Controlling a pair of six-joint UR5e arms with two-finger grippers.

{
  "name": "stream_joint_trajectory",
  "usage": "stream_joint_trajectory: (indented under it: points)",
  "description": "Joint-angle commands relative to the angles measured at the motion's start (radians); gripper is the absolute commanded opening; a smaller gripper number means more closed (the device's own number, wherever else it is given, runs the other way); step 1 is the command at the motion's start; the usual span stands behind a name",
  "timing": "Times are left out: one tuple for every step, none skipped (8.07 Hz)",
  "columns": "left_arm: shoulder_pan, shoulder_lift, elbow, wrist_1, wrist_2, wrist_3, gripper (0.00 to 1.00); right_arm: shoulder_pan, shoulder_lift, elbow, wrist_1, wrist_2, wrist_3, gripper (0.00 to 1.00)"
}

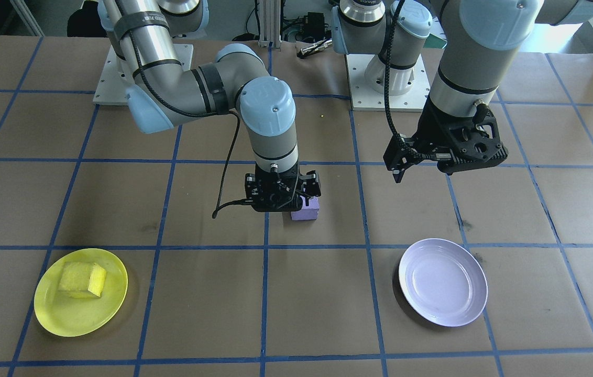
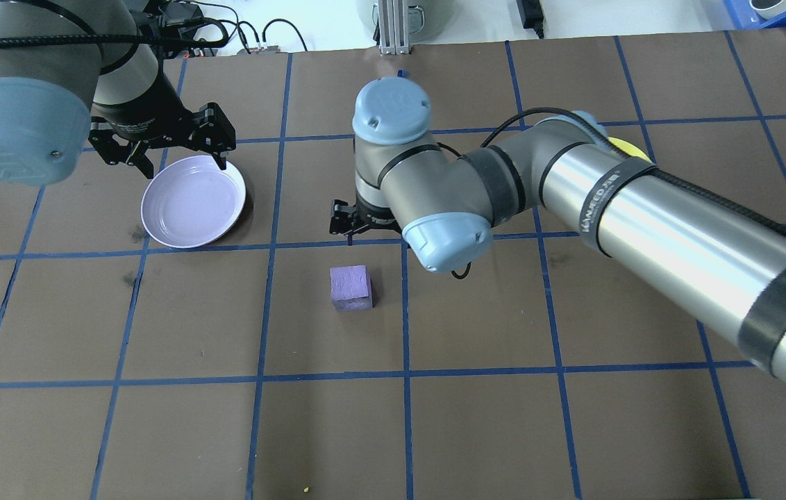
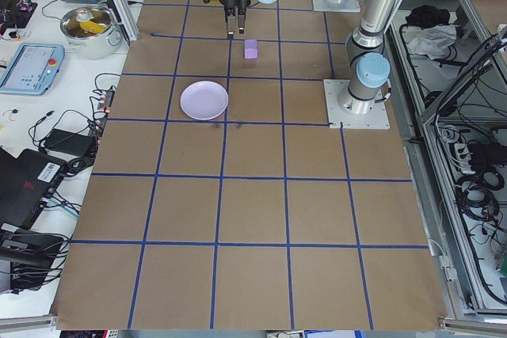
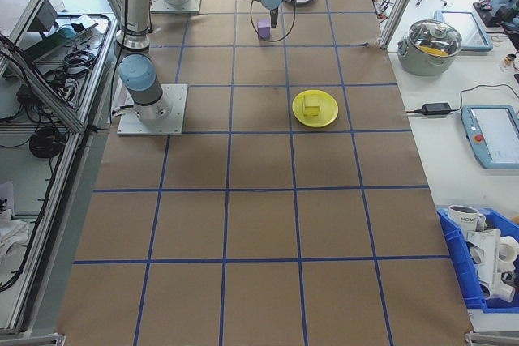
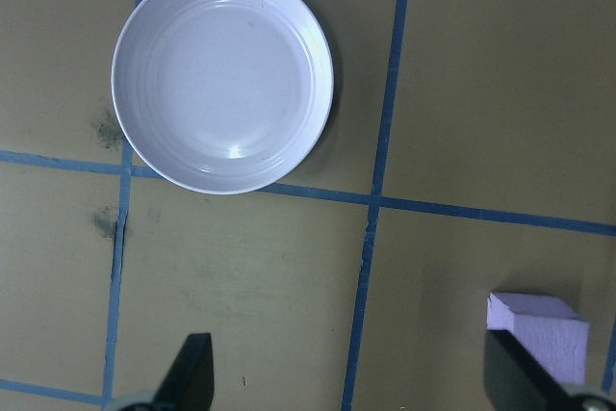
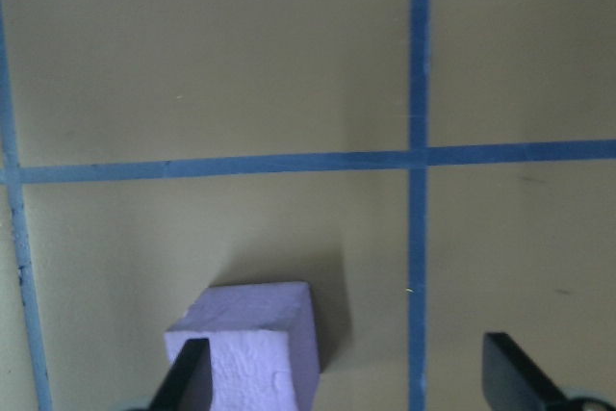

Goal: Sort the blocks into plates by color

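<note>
Purple block on table, both end effectors spread

Small matte light-purple foam cube point(image 2: 350, 287) rests on the brown papered table point(image 2: 504, 417). Relative to the cube: right end effector point(image 1: 282, 201) hovers just beside, fingers apart, empty; left end effector point(image 2: 171, 149) spread above the glossy lavender round plate point(image 2: 193, 201), well apart; yellow cube point(image 1: 83, 279) lies in the yellow plate point(image 1: 66, 314), well apart.

Both arms: brushed silver tubes, grey joint housings, pale blue round caps with small screws. Right arm point(image 2: 643, 208) has black bands, printed lettering on the tube, black cable along it. Left arm point(image 1: 464, 68) likewise cabled. Matte black grippers, black fingers point(image 5: 192, 372). White square base plates point(image 3: 356, 104).
</note>
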State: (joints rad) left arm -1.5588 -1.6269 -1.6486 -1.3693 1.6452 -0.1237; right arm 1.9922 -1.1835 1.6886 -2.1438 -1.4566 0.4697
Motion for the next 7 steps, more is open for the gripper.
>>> stream_joint_trajectory:
  points:
    - [-0.030, -0.034, -0.014, 0.002, -0.101, -0.031, 1.00, -0.203, -0.155, -0.003, 0.230, -0.007, -0.116, 1.00]
    - [-0.073, -0.056, -0.014, 0.002, -0.122, -0.046, 1.00, -0.273, -0.219, -0.003, 0.331, -0.028, -0.199, 1.00]
    - [-0.110, -0.083, -0.016, 0.002, -0.122, -0.057, 1.00, -0.343, -0.273, -0.003, 0.394, -0.059, -0.279, 1.00]
    - [-0.153, -0.121, -0.017, 0.013, -0.122, -0.065, 1.00, -0.396, -0.328, -0.004, 0.454, -0.070, -0.295, 1.00]
    - [-0.190, -0.170, -0.019, 0.057, -0.130, -0.076, 1.00, -0.424, -0.367, -0.015, 0.513, -0.071, -0.295, 1.00]
    - [-0.226, -0.212, -0.022, 0.059, -0.125, -0.112, 1.00, -0.425, -0.383, -0.020, 0.557, -0.074, -0.295, 1.00]
    - [-0.262, -0.234, -0.025, 0.056, -0.122, -0.152, 1.00, -0.420, -0.393, -0.029, 0.561, -0.077, -0.293, 1.00]
